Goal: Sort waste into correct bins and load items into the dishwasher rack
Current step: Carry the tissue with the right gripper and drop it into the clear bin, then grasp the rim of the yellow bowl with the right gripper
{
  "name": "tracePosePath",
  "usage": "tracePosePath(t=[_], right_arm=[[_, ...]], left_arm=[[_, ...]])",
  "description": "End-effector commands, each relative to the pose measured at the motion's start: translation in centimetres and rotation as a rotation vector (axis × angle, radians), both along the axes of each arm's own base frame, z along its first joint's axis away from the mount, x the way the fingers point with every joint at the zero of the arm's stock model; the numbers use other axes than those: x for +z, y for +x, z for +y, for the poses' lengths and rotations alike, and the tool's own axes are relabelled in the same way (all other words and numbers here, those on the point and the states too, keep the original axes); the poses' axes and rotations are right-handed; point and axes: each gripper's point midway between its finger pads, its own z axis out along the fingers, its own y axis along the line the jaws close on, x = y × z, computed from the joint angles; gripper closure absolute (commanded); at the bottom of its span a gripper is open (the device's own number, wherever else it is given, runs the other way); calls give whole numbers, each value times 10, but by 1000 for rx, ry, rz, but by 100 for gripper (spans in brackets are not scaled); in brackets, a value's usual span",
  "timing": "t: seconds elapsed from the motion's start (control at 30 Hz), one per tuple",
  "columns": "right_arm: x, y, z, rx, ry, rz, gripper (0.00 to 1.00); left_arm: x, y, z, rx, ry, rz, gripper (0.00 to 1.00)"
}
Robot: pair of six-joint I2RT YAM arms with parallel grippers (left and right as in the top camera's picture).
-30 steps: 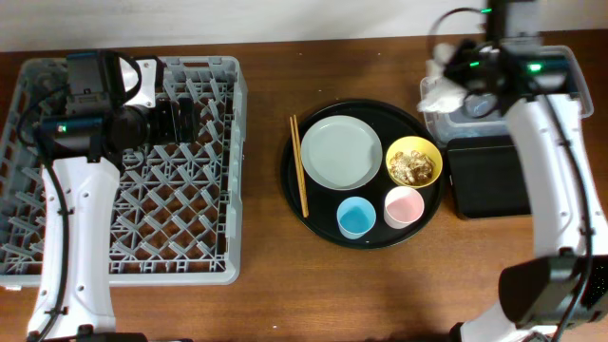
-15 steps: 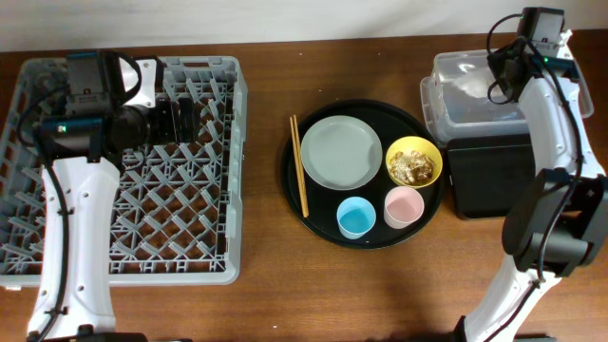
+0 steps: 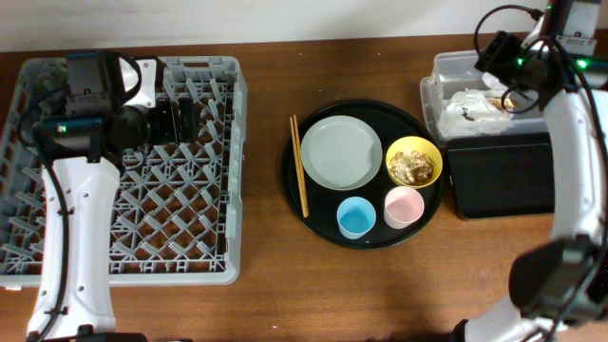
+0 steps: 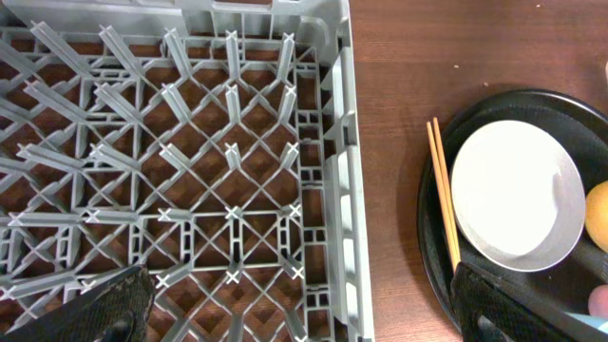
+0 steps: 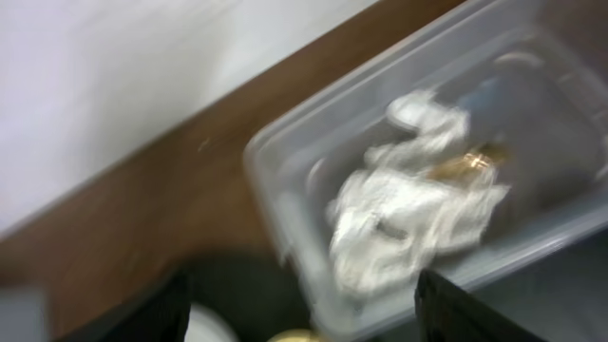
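A crumpled white napkin [image 3: 475, 108] [image 5: 408, 218] lies inside the clear tub [image 3: 446, 68] [image 5: 285, 161]. My right gripper [image 3: 498, 65] [image 5: 323, 318] hovers above the tub, open, with nothing between its fingers. The shallow black tray bin [image 3: 500, 177] sits just in front of the tub. On the round black tray [image 3: 313, 220] are a pale plate [image 3: 340, 152] [image 4: 518, 195], a yellow bowl [image 3: 414, 161] of brown food scraps, a blue cup [image 3: 356, 218], a pink cup [image 3: 404, 205] and chopsticks [image 3: 298, 177] [image 4: 442, 199]. My left gripper [image 3: 190, 119] [image 4: 313, 318] hangs wide open over the grey dishwasher rack [image 3: 57, 271] [image 4: 342, 190].
Bare wooden table shows between the rack and the round tray [image 4: 389, 142]. A pale wall runs along the table's far edge [image 5: 114, 85]. The right wrist view is motion-blurred.
My right gripper has opened and the napkin it held at the tub's left edge now lies in the tub. The right arm moved a little to the right. The left arm is still.
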Motion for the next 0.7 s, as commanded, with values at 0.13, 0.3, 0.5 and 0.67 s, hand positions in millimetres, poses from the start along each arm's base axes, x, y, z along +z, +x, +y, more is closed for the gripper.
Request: tracePosePath(t=[0.13,0.3,0.5,0.67], right_arm=[[-10,-55,117,354,-172,188,41],[-72,-62,159,393,-340,385,49],[-168,-69,165,377,-376,660,52],[-205,-66,157,363,-385,738,62]], left_arm=[[9,0,0,4,-5,-22,1],[9,0,0,4,-5,-22,1],[9,0,0,3,-6,-22,1],[9,0,0,3,-6,-22,1]])
